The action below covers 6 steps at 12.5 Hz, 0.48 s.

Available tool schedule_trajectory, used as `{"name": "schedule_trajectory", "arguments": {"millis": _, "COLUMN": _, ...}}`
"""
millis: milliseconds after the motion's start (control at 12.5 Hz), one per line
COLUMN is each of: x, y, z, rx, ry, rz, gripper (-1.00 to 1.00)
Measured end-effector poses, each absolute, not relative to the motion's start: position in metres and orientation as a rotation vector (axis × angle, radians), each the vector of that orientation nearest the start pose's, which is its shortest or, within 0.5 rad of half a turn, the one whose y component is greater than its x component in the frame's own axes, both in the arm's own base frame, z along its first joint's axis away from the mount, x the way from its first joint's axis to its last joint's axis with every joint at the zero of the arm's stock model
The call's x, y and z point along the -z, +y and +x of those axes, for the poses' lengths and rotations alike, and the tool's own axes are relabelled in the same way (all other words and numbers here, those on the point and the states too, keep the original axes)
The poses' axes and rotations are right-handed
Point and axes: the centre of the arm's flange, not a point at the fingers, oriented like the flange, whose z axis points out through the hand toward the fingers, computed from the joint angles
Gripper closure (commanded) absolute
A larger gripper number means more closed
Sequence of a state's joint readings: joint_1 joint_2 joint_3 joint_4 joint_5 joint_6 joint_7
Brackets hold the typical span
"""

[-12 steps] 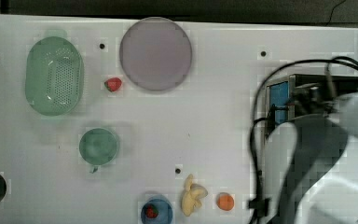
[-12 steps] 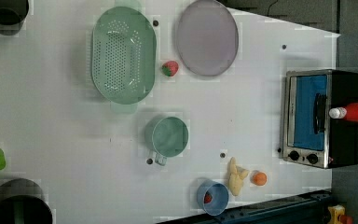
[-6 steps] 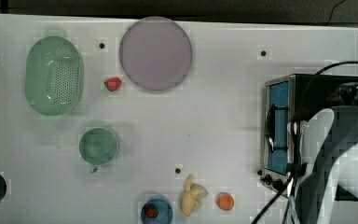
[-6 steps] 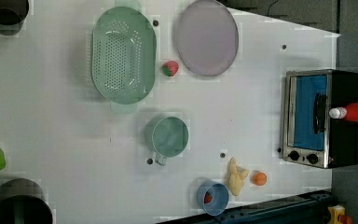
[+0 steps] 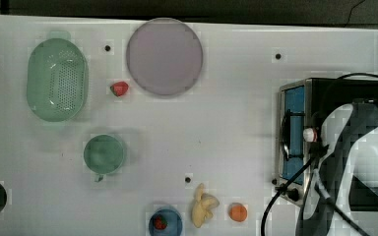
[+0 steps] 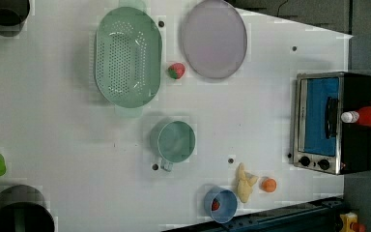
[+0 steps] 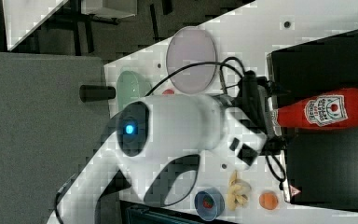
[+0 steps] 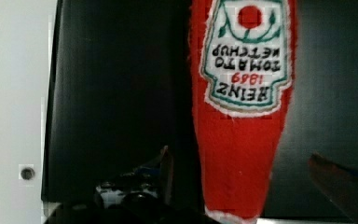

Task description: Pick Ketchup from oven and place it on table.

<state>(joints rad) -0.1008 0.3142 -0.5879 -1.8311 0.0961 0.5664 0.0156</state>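
Plainly, the Heinz ketchup bottle (image 8: 242, 130), straddled by the wide-open gripper (image 8: 256, 170), could be rolled off the toaster oven (image 6: 335, 121) if nudged.

White table (image 6: 53, 125) with objects.
Resting on it: oven (image 6: 335, 123), lilac plate (image 6: 214, 38), green colander (image 6: 128, 55), mug (image 6: 174, 141), strawberry (image 6: 176, 70), blue bowl (image 6: 221, 205).

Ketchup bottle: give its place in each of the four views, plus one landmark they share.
Top view: white cap of the ketchup peeks out beside the arm, at the oven's front edge.
Left view: ketchup lies on the oven top, cap toward the door.
Right view: ketchup on the black top.
Wrist view: ketchup between the open fingers.
Shared landmark: the oven.
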Motion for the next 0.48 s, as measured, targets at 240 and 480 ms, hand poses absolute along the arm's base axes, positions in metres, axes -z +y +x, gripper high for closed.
{"name": "schedule_trajectory", "arguments": {"millis": 240, "x": -0.366, "y": -0.409, "z": 0.494, "rx": 0.126, "ry": 2.303, "rz": -2.340, "gripper": -1.00}}
{"name": "schedule_trajectory", "arguments": {"millis": 480, "x": -0.351, "y": -0.428, "z": 0.481, "rx": 0.115, "ry": 2.360, "rz": -2.271, "gripper": -1.00}}
